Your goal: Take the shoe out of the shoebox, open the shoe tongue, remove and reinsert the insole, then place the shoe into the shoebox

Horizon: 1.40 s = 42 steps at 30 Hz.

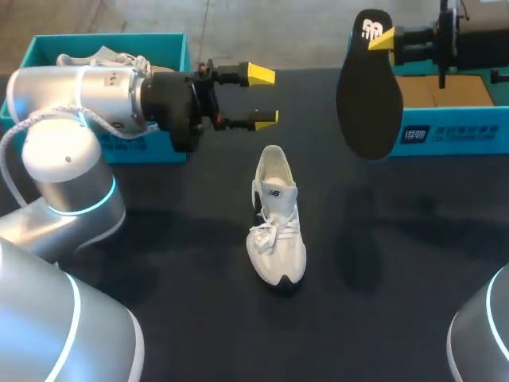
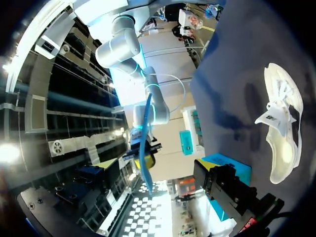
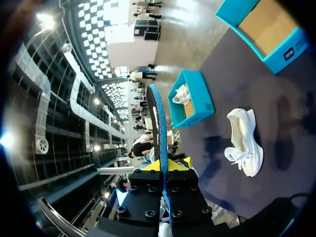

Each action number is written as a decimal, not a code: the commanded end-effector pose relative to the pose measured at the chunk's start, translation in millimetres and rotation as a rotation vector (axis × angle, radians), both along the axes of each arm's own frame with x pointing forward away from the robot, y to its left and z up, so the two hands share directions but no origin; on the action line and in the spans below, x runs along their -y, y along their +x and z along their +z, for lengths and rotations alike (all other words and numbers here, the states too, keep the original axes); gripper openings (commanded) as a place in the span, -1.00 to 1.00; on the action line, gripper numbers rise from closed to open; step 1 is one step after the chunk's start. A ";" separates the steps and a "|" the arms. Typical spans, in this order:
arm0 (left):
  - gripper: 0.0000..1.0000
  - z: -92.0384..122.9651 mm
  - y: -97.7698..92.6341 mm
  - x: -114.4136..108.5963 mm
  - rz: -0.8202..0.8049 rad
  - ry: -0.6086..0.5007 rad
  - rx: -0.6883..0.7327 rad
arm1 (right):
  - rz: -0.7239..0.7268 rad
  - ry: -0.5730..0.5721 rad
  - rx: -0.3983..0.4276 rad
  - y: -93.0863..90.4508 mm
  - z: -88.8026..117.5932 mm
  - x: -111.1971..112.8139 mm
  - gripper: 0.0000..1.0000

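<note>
Shoe (image 1: 276,219) emptied — insole (image 1: 367,95) pinched by right gripper (image 1: 381,38); left gripper (image 1: 262,97) spread. Next, likely: hand insole over to left gripper.

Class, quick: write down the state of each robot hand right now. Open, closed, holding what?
Left hand: open, holding nothing.
Right hand: closed on the insole, held above the table.
</note>
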<state>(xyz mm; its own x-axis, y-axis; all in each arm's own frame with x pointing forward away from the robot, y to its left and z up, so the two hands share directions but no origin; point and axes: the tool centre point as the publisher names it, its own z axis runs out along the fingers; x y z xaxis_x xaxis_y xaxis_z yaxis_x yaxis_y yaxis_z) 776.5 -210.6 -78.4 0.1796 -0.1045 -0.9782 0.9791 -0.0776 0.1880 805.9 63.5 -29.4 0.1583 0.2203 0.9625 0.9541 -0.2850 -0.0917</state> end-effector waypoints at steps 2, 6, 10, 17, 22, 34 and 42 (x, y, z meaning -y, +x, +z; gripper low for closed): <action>1.00 3.5 3.9 17.0 -0.016 -0.041 0.004 | 0.004 0.000 -0.019 13.5 -8.9 -10.1 -1.00; 1.00 4.8 3.1 23.8 -0.028 -0.053 -0.002 | 0.015 0.001 -0.030 18.8 -14.5 -12.8 -1.00; 1.00 4.3 3.8 29.6 -0.039 -0.059 -0.007 | 0.022 0.003 -0.040 22.0 -16.8 -16.2 -1.00; 1.00 9.3 6.3 39.5 -0.048 -0.091 -0.008 | 0.011 0.001 -0.061 27.2 -22.0 -19.1 -1.00; 1.00 12.6 7.8 46.4 -0.058 -0.103 -0.003 | 0.004 0.004 -0.076 31.3 -26.3 -24.1 -1.00; 1.00 15.3 11.2 59.1 -0.086 -0.094 0.003 | 0.012 0.021 -0.098 36.3 -33.1 -39.2 -1.00; 0.98 13.6 10.7 67.4 -0.095 -0.078 -0.002 | 0.002 0.028 -0.100 37.1 -34.1 -43.4 -1.00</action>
